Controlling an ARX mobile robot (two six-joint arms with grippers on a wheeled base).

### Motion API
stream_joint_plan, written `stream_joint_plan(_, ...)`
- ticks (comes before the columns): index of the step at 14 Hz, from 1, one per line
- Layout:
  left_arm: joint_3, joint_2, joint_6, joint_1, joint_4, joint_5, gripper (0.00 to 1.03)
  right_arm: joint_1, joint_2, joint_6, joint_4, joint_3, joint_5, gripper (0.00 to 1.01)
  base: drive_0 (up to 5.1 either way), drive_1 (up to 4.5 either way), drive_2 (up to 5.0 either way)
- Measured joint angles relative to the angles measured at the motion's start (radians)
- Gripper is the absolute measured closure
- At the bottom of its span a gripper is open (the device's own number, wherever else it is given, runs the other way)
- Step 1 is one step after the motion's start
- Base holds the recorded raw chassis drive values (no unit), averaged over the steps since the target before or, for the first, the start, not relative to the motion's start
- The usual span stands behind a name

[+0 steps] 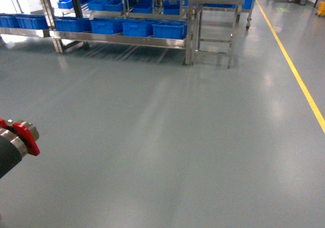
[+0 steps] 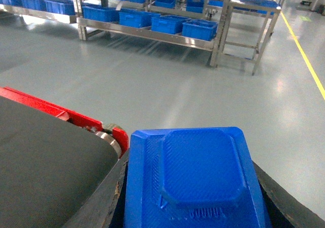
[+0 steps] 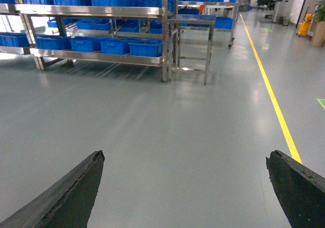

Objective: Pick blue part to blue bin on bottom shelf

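The blue part (image 2: 195, 180) fills the bottom of the left wrist view, sitting between the dark fingers of the left pincer (image 2: 195, 202), which is closed on its sides. It looks like rigid moulded plastic with a raised, ribbed octagonal face: probably light and stiff, a little slick, so its flat flanks seem the safest hold. In the head view the red-framed end of a dark conveyor belt shows at the lower left. The right pincer (image 3: 200, 192) gapes wide with nothing between its fingers. Well ahead across the bare grey floor (image 1: 167, 136) stands the rack, its bottom shelf (image 1: 122, 39) carrying a row of blue bins (image 1: 169, 30), still well apart from the part.
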Motion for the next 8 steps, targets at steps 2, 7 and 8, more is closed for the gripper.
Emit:
stream_joint_plan(2,0.0,0.0,0.0,0.0,0.0,0.0,0.59,0.0,0.0,0.0,0.0,0.0,0.0,0.03,-1.5,-1.52,-1.5)
stream_joint_plan(7,0.0,0.0,0.0,0.0,0.0,0.0,0.59,0.0,0.0,0.0,0.0,0.0,0.0,0.03,-1.6,-1.59,-1.6)
stream_joint_plan(8,0.0,0.0,0.0,0.0,0.0,0.0,0.59,0.0,0.0,0.0,0.0,0.0,0.0,0.03,-1.6,-1.6,-1.6)
